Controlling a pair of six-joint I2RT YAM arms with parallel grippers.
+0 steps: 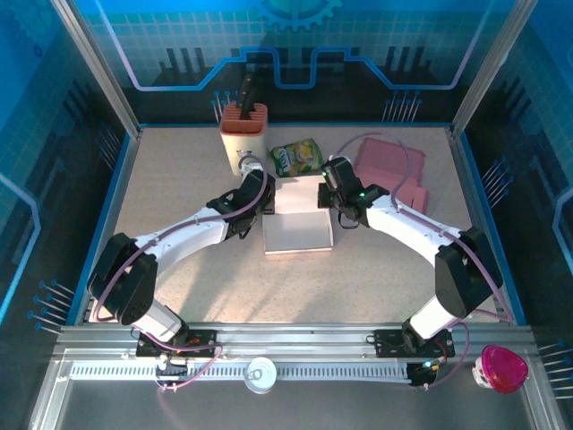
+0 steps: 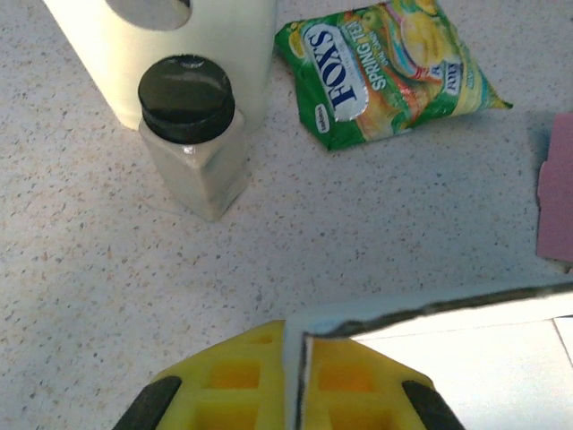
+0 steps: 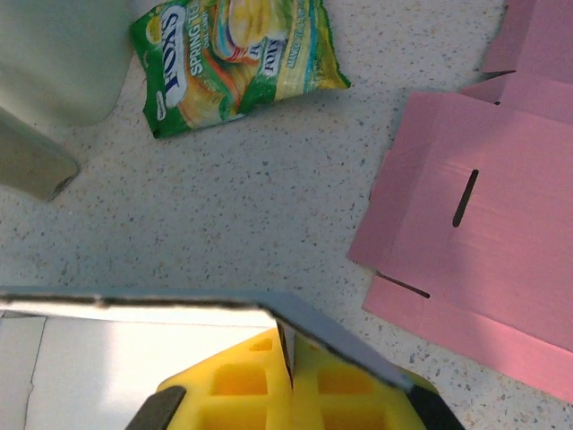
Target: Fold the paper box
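**Two-corner pinch: how I'd do this fold**

Right up against the wrist cameras are the yellow fingers [image 2: 242,381]. The left gripper [image 2: 294,363] is squeezed fully down on the thin edge of the paper box [image 1: 298,228], at the left corner of its back flap [image 2: 466,349]. The right gripper [image 3: 288,358] is clamped just as tight on the opposite corner. The box sits mid-table [image 1: 179,179] between the two arms. Its base lies flat, and the far flap looks tilted up off it.

My take on doing this step well:

- Move both arms together at the same height and speed. If one side leads, I'd expect the flap to twist or crease off the score line.
- Swing around the fold line rather than pulling straight up. Nothing is holding the base down, so a hard tug would probably drag or lift the whole box.
- Watch the space behind. The candy bag [image 2: 385,67] is just past the flap, and the spice jar [image 2: 192,134] and knife block [image 1: 243,130] are back-left.
- The pink cardboard sheet [image 3: 483,233] lies near the right arm, so I'd keep that elbow tucked in.
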